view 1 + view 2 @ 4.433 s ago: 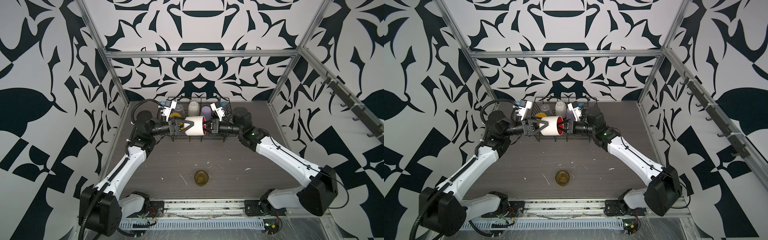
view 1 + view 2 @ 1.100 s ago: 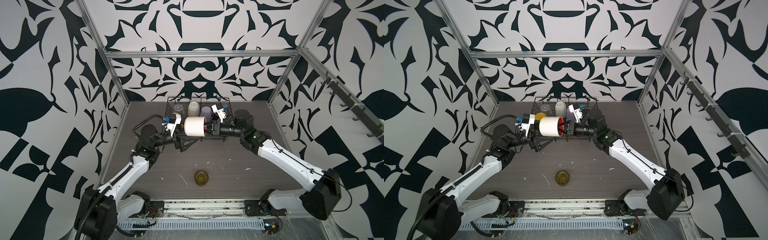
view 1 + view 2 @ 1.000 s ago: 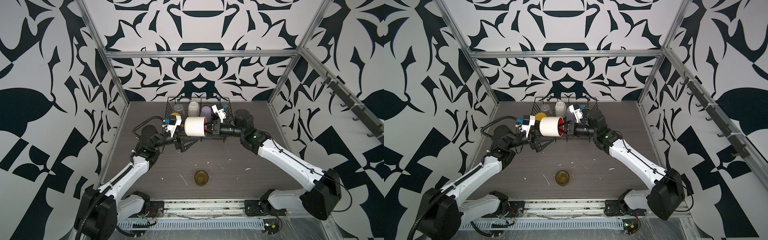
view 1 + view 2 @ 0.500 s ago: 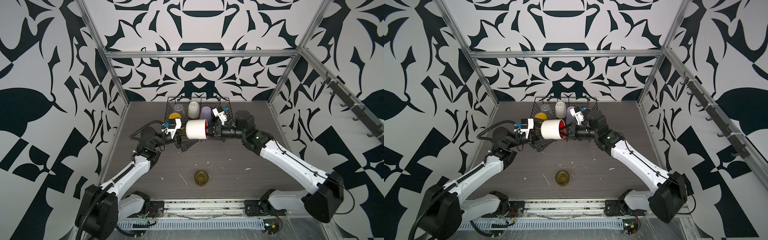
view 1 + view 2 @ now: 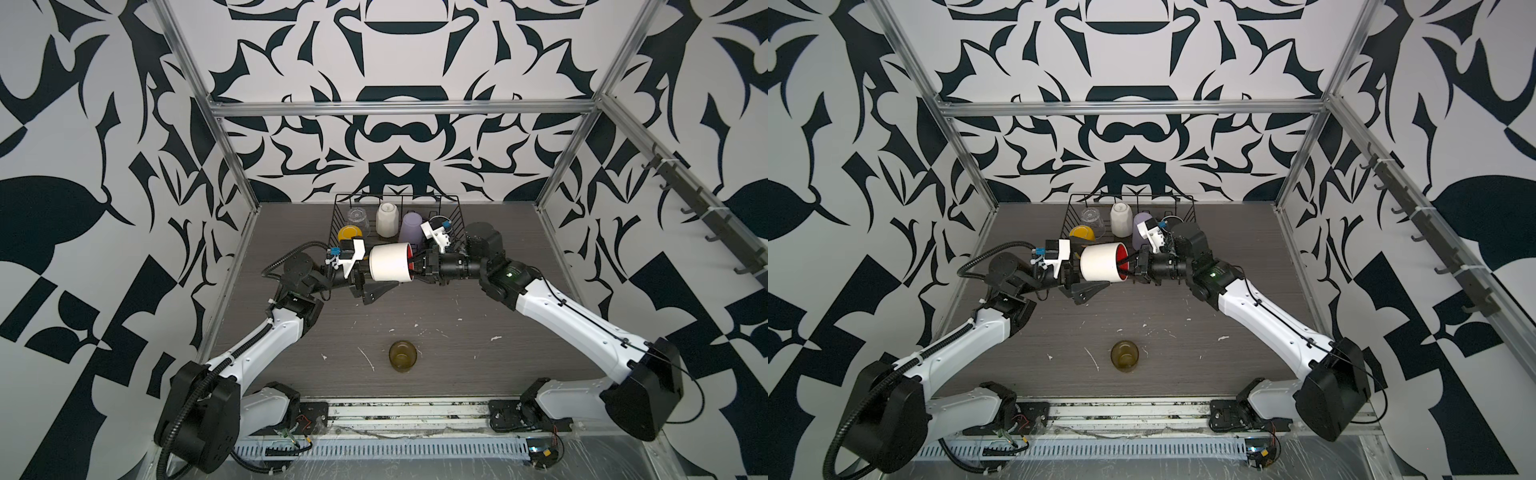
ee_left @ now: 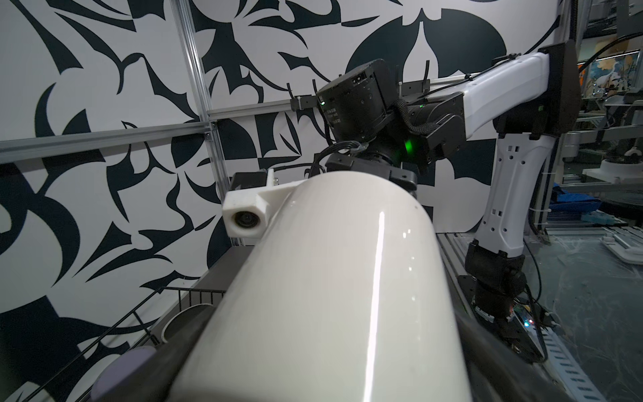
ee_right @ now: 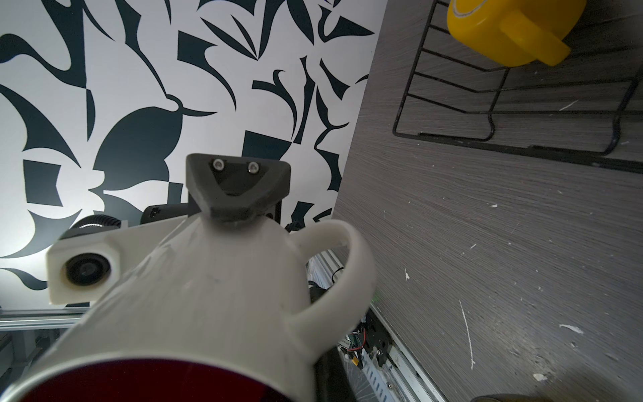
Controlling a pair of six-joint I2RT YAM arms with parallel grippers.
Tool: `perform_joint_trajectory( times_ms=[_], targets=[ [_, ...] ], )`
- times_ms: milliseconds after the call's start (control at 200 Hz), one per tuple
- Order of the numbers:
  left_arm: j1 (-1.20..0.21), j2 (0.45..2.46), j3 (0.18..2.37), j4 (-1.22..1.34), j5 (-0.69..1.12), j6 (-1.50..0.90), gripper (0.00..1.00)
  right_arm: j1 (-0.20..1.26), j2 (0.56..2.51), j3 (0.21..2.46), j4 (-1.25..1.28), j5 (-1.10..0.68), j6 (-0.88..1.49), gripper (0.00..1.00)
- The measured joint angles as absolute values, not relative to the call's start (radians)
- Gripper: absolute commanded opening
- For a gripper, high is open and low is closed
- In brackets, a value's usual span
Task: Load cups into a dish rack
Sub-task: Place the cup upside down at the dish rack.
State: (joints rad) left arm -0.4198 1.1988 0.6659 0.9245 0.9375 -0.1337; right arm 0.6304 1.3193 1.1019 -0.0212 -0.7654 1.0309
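Right gripper (image 5: pixel 412 266) fingers are seen clamped on the rim of the white mug with the red inside (image 5: pixel 390 264), one finger inside the mouth. The mug is thus carried on its side in the air, mouth toward the right arm. Around the mug's base end the left gripper (image 5: pixel 366 274) is held with its jaws spread wide. One dark finger is seen under the mug in both top views, and another at the mug's far end in the right wrist view. No squeeze is shown, so the hold is judged to belong to the right gripper alone.

Nearest the robot's base, an olive-brown glass (image 5: pixel 402 355) is left standing upright on the grey table (image 5: pixel 478 357), alone and well apart from everything else. Further out, the held mug is hung above the table just before the front edge of the black wire dish rack (image 5: pixel 336 220).

Inside the rack, a yellow mug (image 5: pixel 348 232) is set at the front on the left arm's side. A clear glass (image 5: pixel 358 217) is placed behind it, a white faceted mug (image 5: pixel 387 219) in the middle and a lilac tumbler (image 5: pixel 410 226) beside that. A dark round shape behind the right wrist camera may be another cup — that cannot be settled from these views.

Four cups at least are counted as loaded. One mug is in transit and not yet placed, and the olive-brown glass has not been picked up.
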Motion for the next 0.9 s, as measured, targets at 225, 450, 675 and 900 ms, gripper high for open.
perform_joint_trajectory(
  times_ms=[225, 450, 675, 900],
  targets=[
    [-0.42, 1.214, 0.67, 0.955, 0.973, -0.152, 0.98, 0.662, 1.352, 1.102, 0.007, -0.764, 1.05, 0.0],
    [-0.417, 1.226, 0.671, 1.003, 0.987, -0.183, 0.98, 0.674, 1.364, 1.102, 0.041, -0.764, 1.07, 0.0],
    [-0.416, 1.244, 0.671, 1.056, 0.992, -0.215, 0.97, 0.674, 1.364, 1.093, 0.068, -0.764, 1.081, 0.0],
    [-0.415, 1.251, 0.671, 1.075, 0.996, -0.233, 0.97, 0.675, 1.364, 1.082, 0.092, -0.765, 1.096, 0.0]
  ],
)
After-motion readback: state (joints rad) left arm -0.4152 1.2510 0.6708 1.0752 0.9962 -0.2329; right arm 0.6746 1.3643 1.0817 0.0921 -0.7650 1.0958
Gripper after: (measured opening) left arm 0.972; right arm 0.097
